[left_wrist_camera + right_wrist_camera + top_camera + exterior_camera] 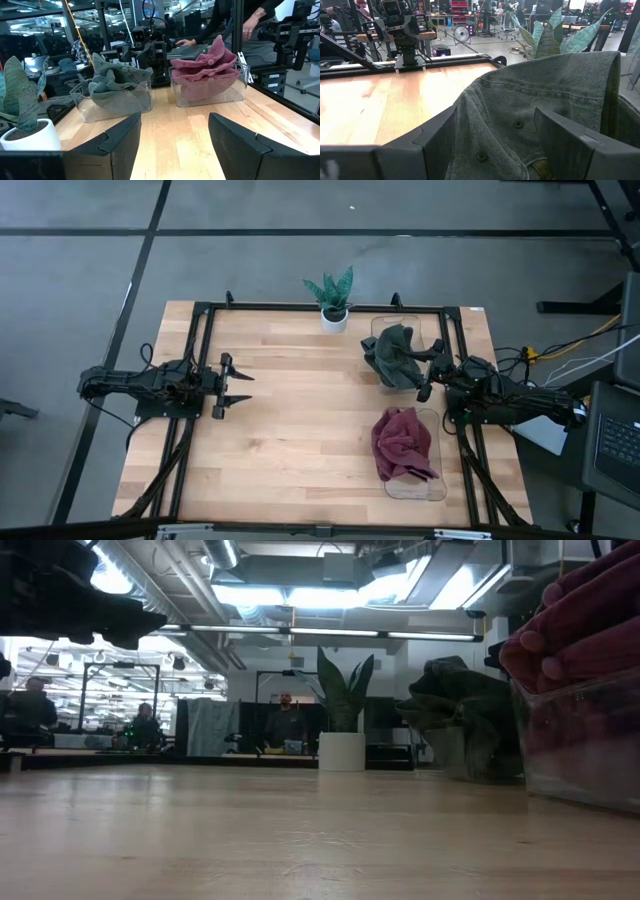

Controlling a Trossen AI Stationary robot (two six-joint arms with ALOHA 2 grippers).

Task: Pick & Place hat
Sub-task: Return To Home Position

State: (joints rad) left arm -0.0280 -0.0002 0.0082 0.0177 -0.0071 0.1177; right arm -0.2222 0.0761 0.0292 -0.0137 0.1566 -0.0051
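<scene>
A grey-green hat (393,355) lies heaped in a clear bin (378,325) at the table's far right. A maroon hat (402,442) fills a second clear bin (432,488) nearer the front; both hats rise above the bin walls. My right gripper (429,370) stands open and level at the green hat's right side. Its wrist view looks over the hat's cloth (540,85) past both fingers; touching does not show. My left gripper (238,385) hangs open at the table's left, pointing across bare wood toward both bins (115,107).
A potted plant (333,302) in a white pot stands at the far edge, left of the green hat's bin. A black frame (300,307) runs around the table. Bare wood (300,420) stretches between the two arms. People sit at desks (285,725) beyond the table.
</scene>
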